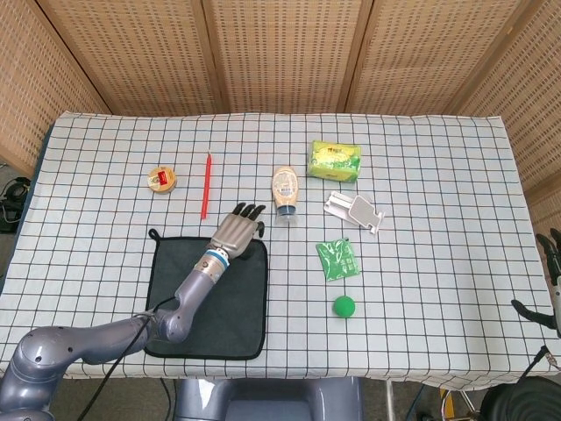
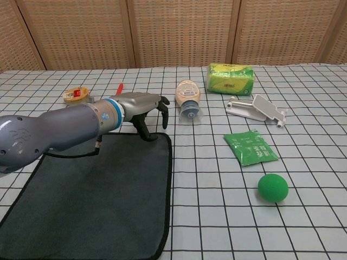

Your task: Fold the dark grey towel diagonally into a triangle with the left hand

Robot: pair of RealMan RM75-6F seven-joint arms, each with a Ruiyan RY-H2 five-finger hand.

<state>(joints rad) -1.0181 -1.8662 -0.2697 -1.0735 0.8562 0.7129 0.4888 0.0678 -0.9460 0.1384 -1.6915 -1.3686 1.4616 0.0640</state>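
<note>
Left hand [image 1: 238, 230] spread, holding nothing — over the dark grey towel's [image 1: 210, 298] 1 o'clock corner, contact unclear. Right hand [image 1: 554, 248] cut off at frame edge — pose indeterminate.

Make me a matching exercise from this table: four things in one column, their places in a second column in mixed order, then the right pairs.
Things:
1. left hand
2. green ball
3. red stick
4. yellow-green pack

Places:
A. far side of the table, right of the sauce bottle
B. over the far right corner of the dark grey towel
C. near side, below the green sachet
D. between the round tin and the sauce bottle

Pairs: 1-B, 2-C, 3-D, 4-A
</note>
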